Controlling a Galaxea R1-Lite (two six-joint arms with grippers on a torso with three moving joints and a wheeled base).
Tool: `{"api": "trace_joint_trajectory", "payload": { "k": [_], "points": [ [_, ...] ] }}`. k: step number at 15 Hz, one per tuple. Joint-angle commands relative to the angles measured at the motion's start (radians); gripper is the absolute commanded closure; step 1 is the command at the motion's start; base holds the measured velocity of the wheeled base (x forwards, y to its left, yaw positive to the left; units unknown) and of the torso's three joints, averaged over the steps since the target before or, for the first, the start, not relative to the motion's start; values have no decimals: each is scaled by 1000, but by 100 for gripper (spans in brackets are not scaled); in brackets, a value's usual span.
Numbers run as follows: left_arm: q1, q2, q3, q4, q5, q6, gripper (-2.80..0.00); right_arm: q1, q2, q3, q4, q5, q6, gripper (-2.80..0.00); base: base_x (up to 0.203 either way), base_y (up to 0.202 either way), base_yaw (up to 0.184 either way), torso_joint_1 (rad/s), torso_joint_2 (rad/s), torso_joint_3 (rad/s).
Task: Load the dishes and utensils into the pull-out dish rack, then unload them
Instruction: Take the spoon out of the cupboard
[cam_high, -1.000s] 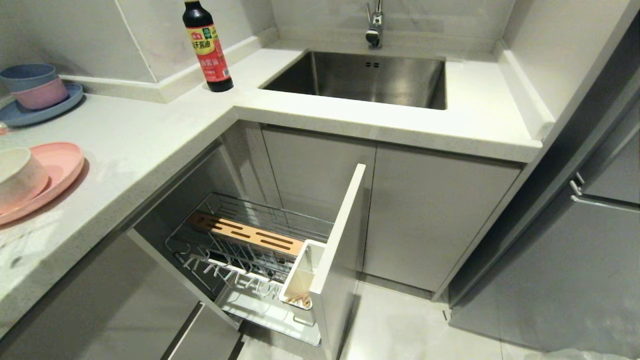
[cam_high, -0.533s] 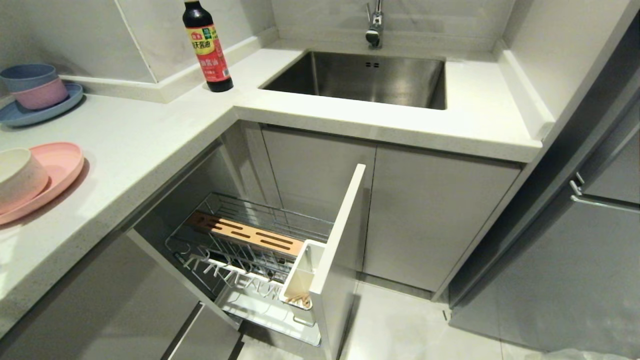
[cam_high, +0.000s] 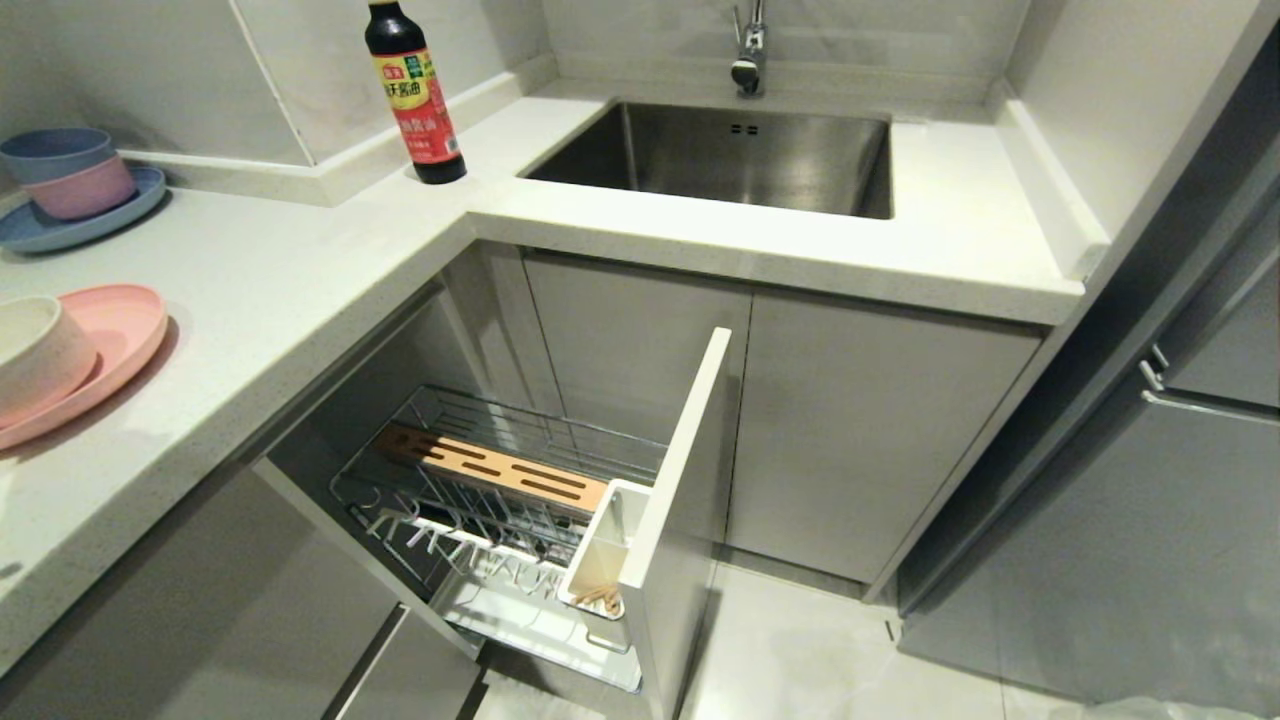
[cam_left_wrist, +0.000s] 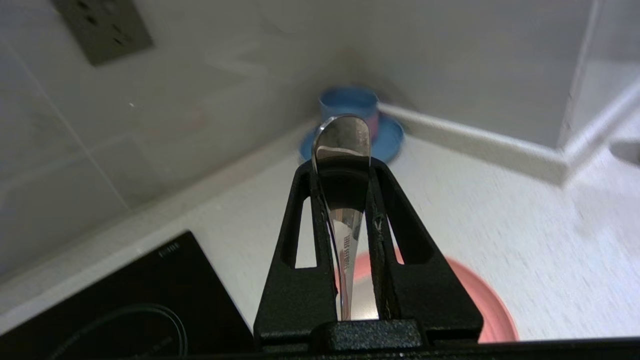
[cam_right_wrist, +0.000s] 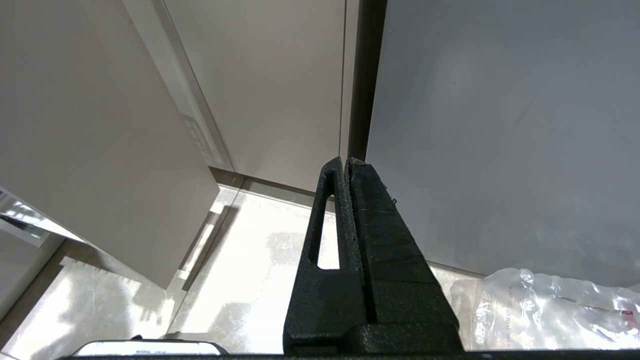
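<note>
Dish rack (cam_high: 500, 500), lower centre of head view: pulled out. Pink plate (cam_high: 110, 345), far left: rigid, broad, grip the rim. Spoon (cam_left_wrist: 342, 150): slim, slick metal (probably light), pinched near its neck by left gripper (cam_left_wrist: 345, 195), mid-frame.

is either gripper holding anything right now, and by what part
The left gripper holds the silver spoon, clamped on the handle just behind its bowl. The right gripper is shut and empty.
</note>
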Motion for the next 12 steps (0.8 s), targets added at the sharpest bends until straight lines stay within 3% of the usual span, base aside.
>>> {"api": "trace_joint_trajectory", "payload": {
  "k": [1,5,12],
  "points": [
    [29,24,1,-44,1,-22,0,0,0,-1,0,1,0,0,0,0,0,0,0,0],
    [54,45,1,-97,-2,-80,0,0,0,-1,0,1,0,0,0,0,0,0,0,0],
    [49,113,4,-34,-111,-117,0,-1,0,-1,0,0,0,0,0,0,0,0,0,0]
  ]
}}
